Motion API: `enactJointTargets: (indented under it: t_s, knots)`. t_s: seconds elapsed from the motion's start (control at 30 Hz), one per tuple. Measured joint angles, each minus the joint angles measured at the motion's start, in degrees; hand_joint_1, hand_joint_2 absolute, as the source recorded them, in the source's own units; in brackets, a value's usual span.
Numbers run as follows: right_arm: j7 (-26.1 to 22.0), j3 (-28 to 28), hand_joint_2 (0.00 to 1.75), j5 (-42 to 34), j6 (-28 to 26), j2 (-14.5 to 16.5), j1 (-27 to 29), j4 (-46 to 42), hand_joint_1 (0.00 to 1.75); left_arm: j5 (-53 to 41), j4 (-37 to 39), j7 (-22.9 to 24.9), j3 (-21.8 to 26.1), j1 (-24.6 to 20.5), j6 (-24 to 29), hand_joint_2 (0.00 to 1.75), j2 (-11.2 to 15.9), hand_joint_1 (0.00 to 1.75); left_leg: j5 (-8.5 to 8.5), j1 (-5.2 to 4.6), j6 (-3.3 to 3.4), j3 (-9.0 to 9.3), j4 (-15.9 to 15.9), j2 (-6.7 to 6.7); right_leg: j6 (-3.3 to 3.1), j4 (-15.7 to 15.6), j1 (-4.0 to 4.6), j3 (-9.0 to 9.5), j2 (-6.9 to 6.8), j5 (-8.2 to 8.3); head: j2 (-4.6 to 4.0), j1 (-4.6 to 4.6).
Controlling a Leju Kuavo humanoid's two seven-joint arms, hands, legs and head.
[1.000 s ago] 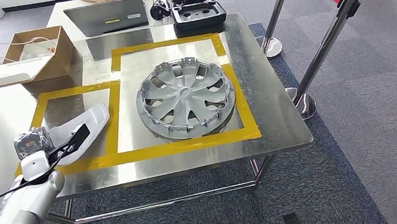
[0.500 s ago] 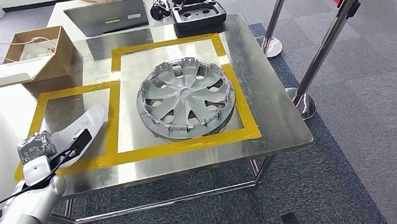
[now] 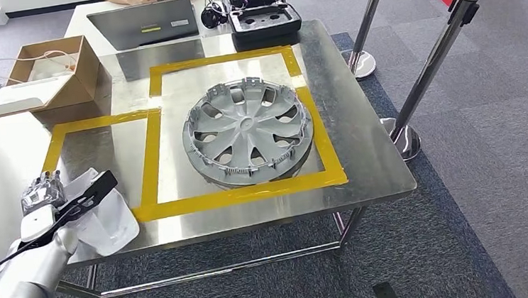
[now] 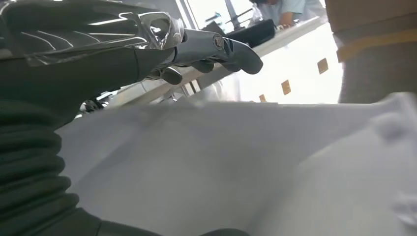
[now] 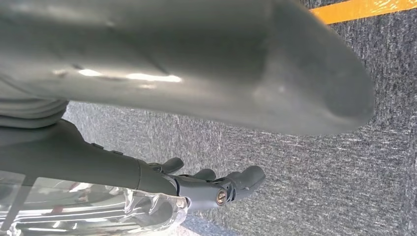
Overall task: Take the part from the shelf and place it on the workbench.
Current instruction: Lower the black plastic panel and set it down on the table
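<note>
Left hand (image 3: 43,198) at near-left corner of steel workbench (image 3: 361,148), fingers around white plastic part (image 3: 107,222); part is held above bench at front edge, partly over yellow tape outline (image 3: 150,168). Left wrist view: white part (image 4: 236,167) fills foreground below fingers (image 4: 216,49). Right hand (image 5: 196,189) hangs over grey carpet (image 5: 314,167), fingers loosely curled, holding nothing. Further back: grey wheel cover (image 3: 247,131) inside larger taped square. Beyond: cardboard box (image 3: 52,69), laptop (image 3: 141,22), black case (image 3: 262,10). Stanchion posts (image 3: 432,64) to right.
</note>
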Motion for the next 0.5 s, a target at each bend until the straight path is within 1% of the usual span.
enactJointTargets:
  t_s: [0.13,0.33,0.4,0.5]
  knots:
    - [0.0,0.0,0.00,-0.4,0.0,0.0,0.1,0.0,0.00,0.7,0.0,-3.3,1.2,0.4,0.5,0.00,-0.2,0.00,0.01,-0.01,0.00,0.02,0.0,0.01,0.00,0.0,-0.01,0.02,-0.01,0.00,0.00,0.00]
    - [-0.9,-0.1,0.00,-1.1,-0.1,0.1,0.5,0.0,0.00,2.5,-0.9,-10.5,2.8,2.3,3.6,0.00,-0.4,0.00,-0.01,-0.03,0.01,0.01,0.0,0.02,0.01,0.0,-0.02,-0.01,0.00,0.00,0.00,0.00]
    - [-1.0,-0.1,0.00,-1.2,-0.1,0.1,0.5,0.0,0.00,3.1,-1.3,-11.7,3.4,2.7,4.2,0.00,-0.3,0.00,-0.02,-0.03,0.01,0.00,0.0,0.02,0.01,0.0,-0.02,-0.02,0.00,0.00,0.00,0.01]
    - [-1.0,-0.1,0.00,-1.2,-0.1,0.2,0.5,0.0,0.00,3.3,-1.6,-12.1,4.0,3.0,4.4,0.00,-0.3,0.00,-0.03,-0.03,0.02,-0.01,0.0,0.01,0.02,0.0,-0.02,-0.03,-0.01,-0.01,0.00,0.00]
